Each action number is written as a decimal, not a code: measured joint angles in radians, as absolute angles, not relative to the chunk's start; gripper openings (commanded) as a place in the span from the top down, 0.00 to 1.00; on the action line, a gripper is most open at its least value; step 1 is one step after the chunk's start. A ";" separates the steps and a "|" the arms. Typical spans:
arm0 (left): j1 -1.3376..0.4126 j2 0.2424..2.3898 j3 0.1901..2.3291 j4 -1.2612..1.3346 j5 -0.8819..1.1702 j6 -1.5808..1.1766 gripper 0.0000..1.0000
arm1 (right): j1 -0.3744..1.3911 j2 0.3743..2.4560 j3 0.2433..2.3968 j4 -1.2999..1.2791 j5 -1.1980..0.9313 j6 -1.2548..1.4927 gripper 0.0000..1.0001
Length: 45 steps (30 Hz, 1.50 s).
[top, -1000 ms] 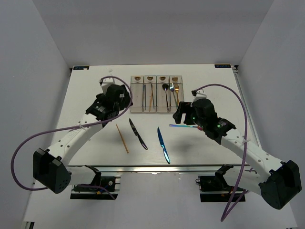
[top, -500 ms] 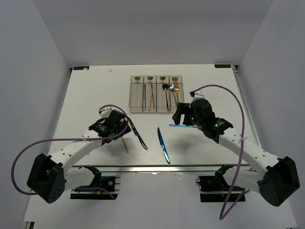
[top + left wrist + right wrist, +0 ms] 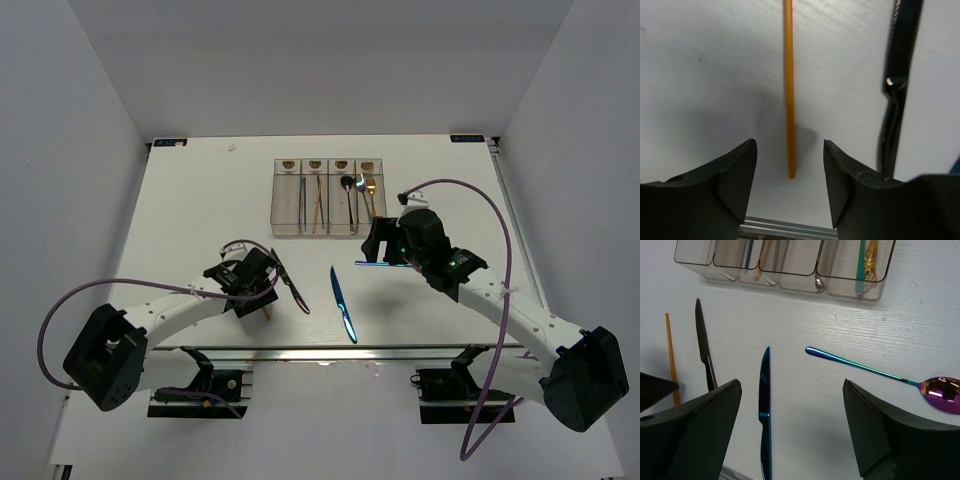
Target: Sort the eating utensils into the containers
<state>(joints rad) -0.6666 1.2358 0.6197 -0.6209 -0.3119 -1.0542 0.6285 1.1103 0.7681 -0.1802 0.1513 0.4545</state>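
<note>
A tan chopstick (image 3: 788,90) lies on the white table, its near end between the fingers of my left gripper (image 3: 789,145), which is open and not touching it. In the top view this gripper (image 3: 264,298) hovers low over the chopstick (image 3: 267,313). A black knife (image 3: 292,285) lies just to its right, then a blue knife (image 3: 343,305). My right gripper (image 3: 791,385) hangs open and empty above the blue knife (image 3: 764,410) and a purple spoon (image 3: 875,372). The clear containers (image 3: 328,197) stand at the back and hold several utensils.
The table's near edge with its metal rail (image 3: 790,227) runs just beyond the chopstick's end. Purple cables loop from both arms (image 3: 470,190). White walls enclose the table on the left, right and back.
My left arm has swung from beside the containers down to the chopstick near the front edge, and its jaws have narrowed. The right arm has barely moved.
</note>
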 measured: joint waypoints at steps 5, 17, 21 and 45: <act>-0.704 1.286 0.600 -0.605 -0.312 -1.076 0.56 | 0.628 1.110 0.767 -0.176 0.150 0.453 0.13; -0.757 1.346 0.621 -0.530 -0.350 -1.120 1.00 | 0.628 1.110 0.754 -0.164 0.149 0.451 0.14; -0.759 1.334 0.615 -0.531 -0.356 -1.125 1.00 | 0.628 1.110 0.753 -0.156 0.131 0.443 0.14; -0.768 1.263 0.969 -0.564 -0.549 -0.717 1.00 | 0.588 1.105 0.737 -0.147 0.132 0.457 0.14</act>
